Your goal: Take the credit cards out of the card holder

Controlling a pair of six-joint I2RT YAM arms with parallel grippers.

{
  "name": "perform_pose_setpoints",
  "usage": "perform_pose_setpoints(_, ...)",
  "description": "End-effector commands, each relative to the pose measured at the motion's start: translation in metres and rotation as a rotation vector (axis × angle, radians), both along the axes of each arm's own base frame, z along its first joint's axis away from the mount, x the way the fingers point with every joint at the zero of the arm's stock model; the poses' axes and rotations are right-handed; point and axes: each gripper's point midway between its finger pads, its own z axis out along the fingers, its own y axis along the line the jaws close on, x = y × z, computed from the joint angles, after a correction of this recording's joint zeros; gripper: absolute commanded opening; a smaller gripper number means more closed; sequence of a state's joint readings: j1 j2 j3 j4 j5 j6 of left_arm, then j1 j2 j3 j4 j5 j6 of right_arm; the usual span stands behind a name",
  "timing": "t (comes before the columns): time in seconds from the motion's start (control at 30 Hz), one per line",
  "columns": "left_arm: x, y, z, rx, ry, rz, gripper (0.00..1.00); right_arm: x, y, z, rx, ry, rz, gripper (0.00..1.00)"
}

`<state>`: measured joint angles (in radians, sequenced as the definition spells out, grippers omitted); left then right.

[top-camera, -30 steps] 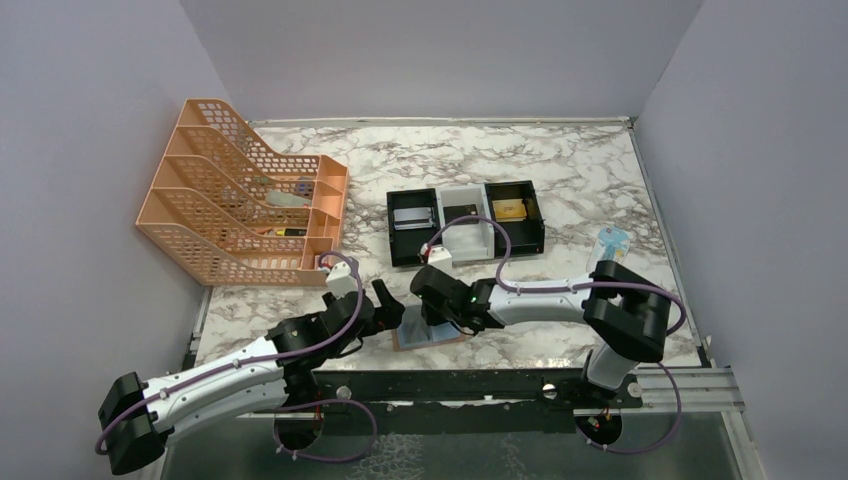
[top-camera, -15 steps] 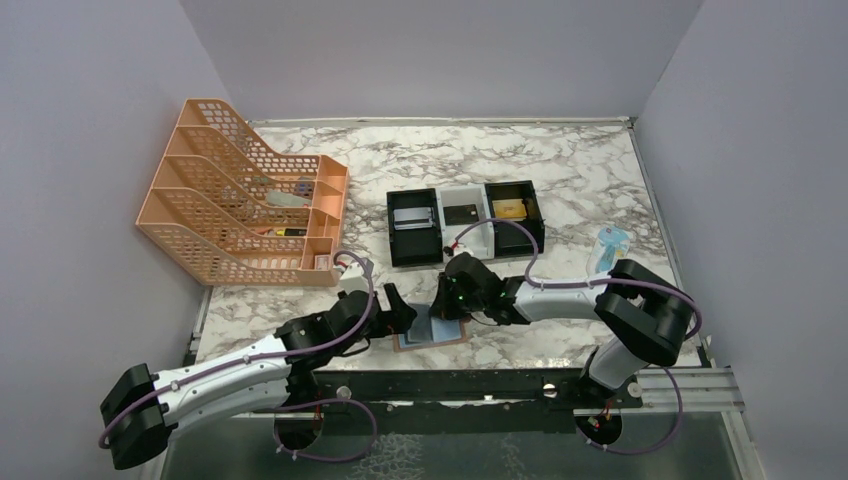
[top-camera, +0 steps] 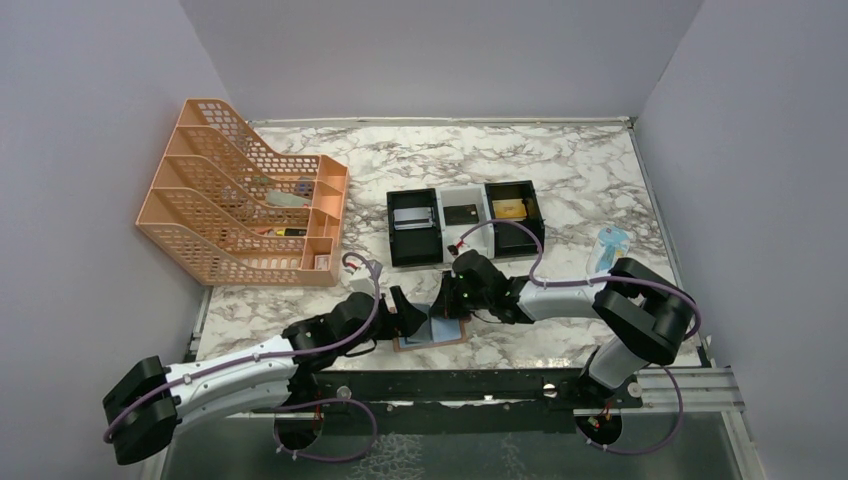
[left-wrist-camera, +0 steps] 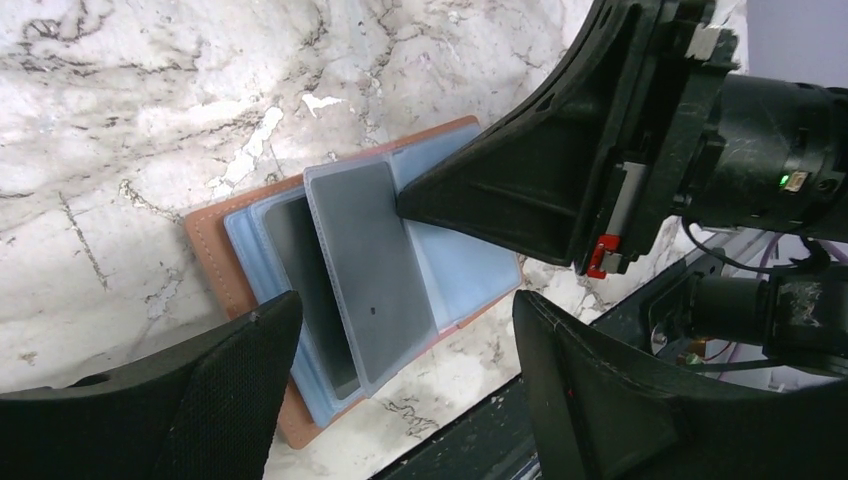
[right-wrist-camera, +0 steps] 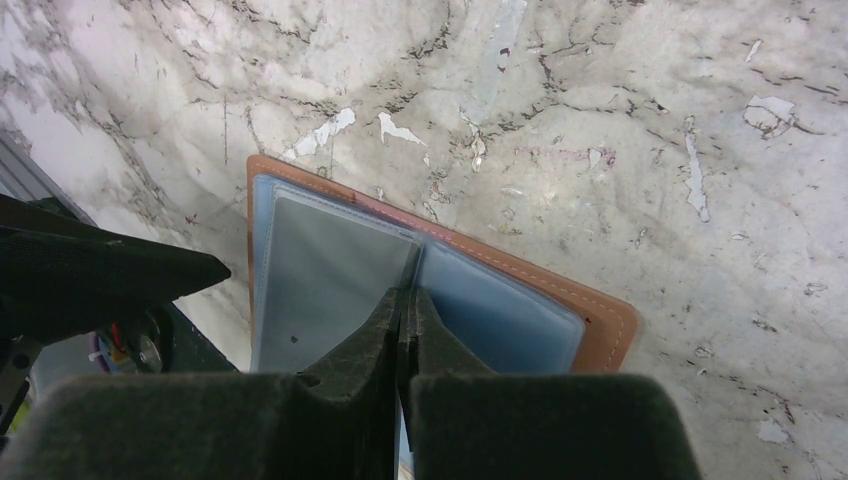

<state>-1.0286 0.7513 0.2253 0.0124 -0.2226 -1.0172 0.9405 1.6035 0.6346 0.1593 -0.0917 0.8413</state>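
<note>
Closer now, my left gripper (left-wrist-camera: 402,300) stands wide astride card holder (left-wrist-camera: 470,270); right gripper (right-wrist-camera: 403,296) pinched closed. Only wrist views show grey card (left-wrist-camera: 370,260), crosswise.

A card holder (top-camera: 438,336), tan-edged with a light-blue lining, is seen lying spread flat on the marble table (top-camera: 560,170) near its front edge. The left gripper (top-camera: 408,312) is positioned at its left side and the right gripper (top-camera: 447,306) is set over its rear edge. Farther back, a black-and-white three-compartment tray (top-camera: 412,250) and an orange mesh file rack (top-camera: 200,230) are seen, both well apart from the holder.
</note>
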Motion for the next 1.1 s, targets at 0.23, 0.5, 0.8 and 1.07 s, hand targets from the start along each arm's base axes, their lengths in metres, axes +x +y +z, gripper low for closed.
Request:
perform_pose_setpoints(0.23, -0.005, -0.017, -0.005, -0.089, 0.028, -0.04, 0.72, -0.008, -0.017, -0.025, -0.076, 0.046, -0.005, 0.01)
perform_pose_setpoints(0.5, -0.007, -0.022, -0.012, -0.085, 0.055, -0.053, 0.65, -0.01, -0.016, -0.025, -0.073, 0.055, 0.003, 0.01)
perform_pose_setpoints(0.8, -0.012, -0.039, 0.005, -0.159, 0.027, -0.132, 0.63, -0.011, -0.002, 0.004, 0.032, 0.016, 0.054, 0.07)
perform_pose_setpoints(1.07, -0.012, -0.042, 0.001, -0.142, 0.047, -0.14, 0.63, -0.003, -0.004, 0.042, 0.107, -0.076, 0.014, 0.43)
